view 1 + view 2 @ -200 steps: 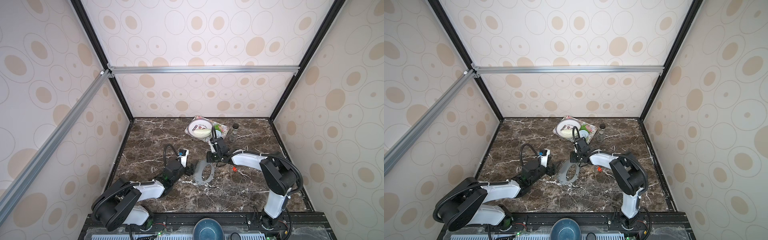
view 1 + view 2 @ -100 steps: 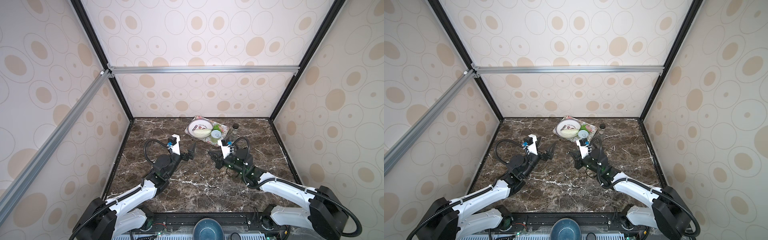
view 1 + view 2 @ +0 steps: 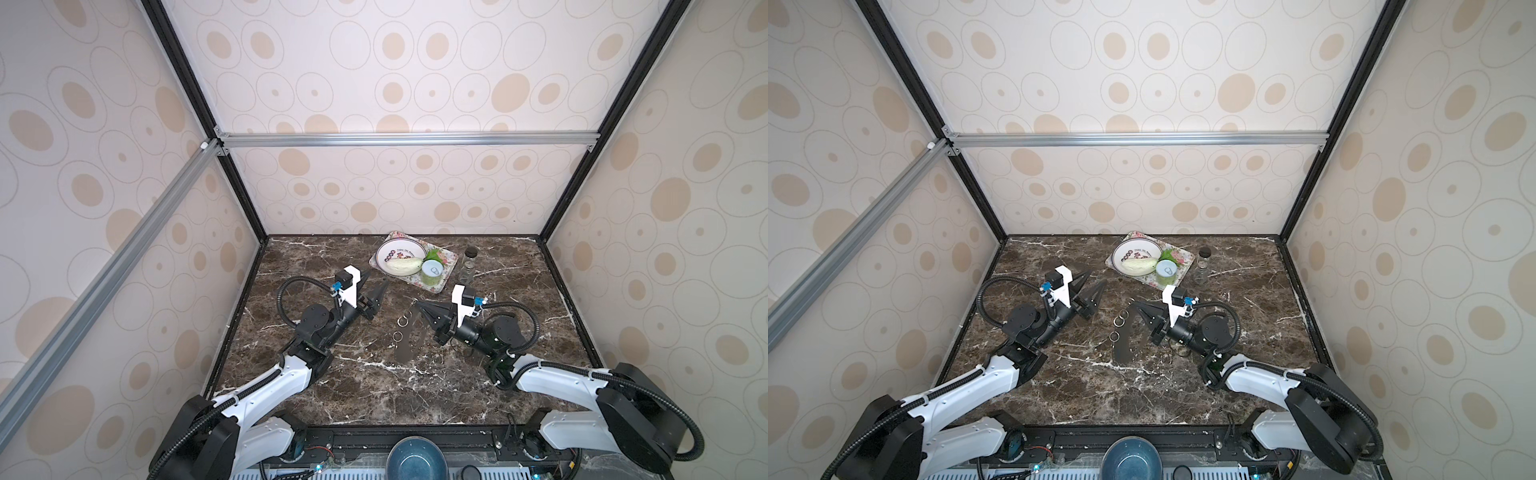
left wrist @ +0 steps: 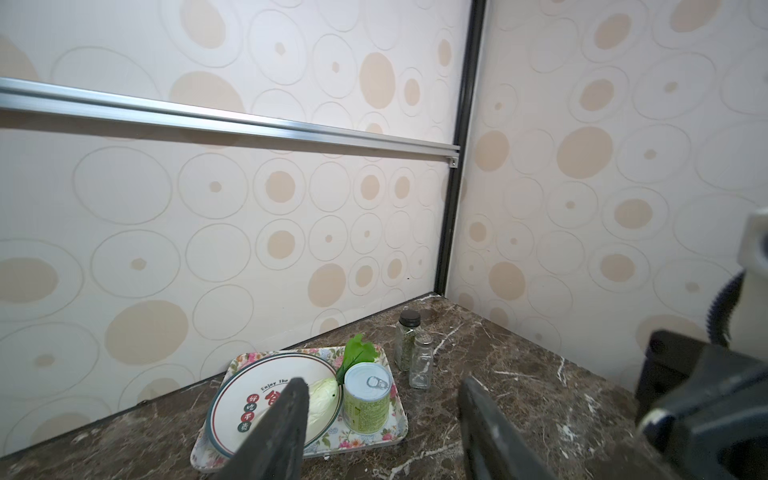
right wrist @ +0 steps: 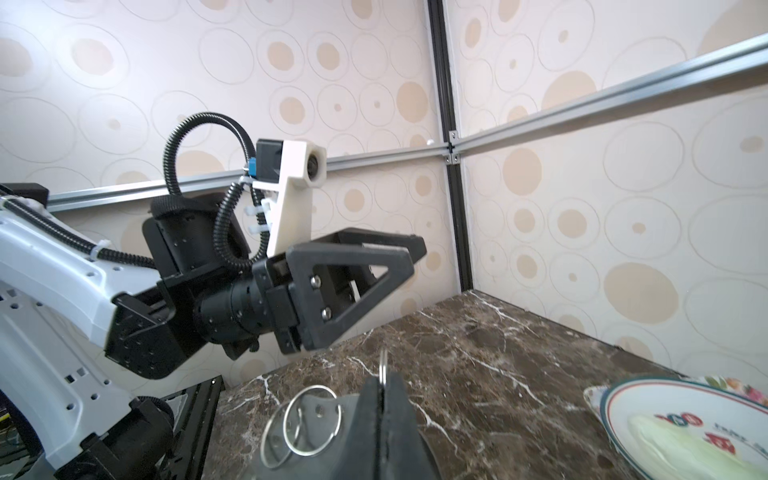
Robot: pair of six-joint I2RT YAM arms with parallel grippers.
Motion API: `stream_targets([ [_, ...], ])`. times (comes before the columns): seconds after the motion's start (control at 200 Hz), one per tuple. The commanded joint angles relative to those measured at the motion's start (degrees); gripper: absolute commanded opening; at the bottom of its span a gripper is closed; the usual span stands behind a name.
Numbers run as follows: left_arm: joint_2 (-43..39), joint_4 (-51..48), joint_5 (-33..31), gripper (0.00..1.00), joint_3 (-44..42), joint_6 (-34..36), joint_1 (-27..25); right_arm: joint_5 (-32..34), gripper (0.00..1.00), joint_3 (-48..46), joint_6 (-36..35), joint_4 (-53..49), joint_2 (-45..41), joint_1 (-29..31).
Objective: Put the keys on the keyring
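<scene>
Two wire loops (image 5: 309, 419) dangle from the stiff, light, likely slippery keyring (image 3: 404, 348), which the right claw (image 5: 381, 382) pinches by a thin rim loop (image 5: 383, 362) above the table (image 3: 332, 374); the spread left claw (image 3: 377, 280) could steady its flat rim.

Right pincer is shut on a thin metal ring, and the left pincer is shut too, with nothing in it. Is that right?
Not quite. The left pincer is open: the left wrist view shows its fingers standing well apart with nothing between them. The rest holds: the right pincer is shut on a thin metal ring.
</scene>
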Motion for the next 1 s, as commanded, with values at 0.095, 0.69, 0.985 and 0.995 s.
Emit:
stream_targets([
  [0.095,0.29,5.94,15.70,0.50,1.24,1.91,0.30,-5.20,0.00,4.76,-0.52,8.27,1.12,0.25],
  [0.69,0.55,17.23,33.63,0.44,-0.70,-4.13,2.55,-10.82,0.00,5.09,1.21,8.29,-2.91,0.47],
  [0.985,0.99,19.91,34.27,0.41,-0.61,-6.59,2.47,-11.09,0.00,5.09,0.82,8.33,-3.33,0.88],
  [0.995,0.90,20.05,34.31,0.41,-0.67,-6.72,2.49,-11.31,0.00,5.03,0.82,8.32,-3.33,0.93],
])
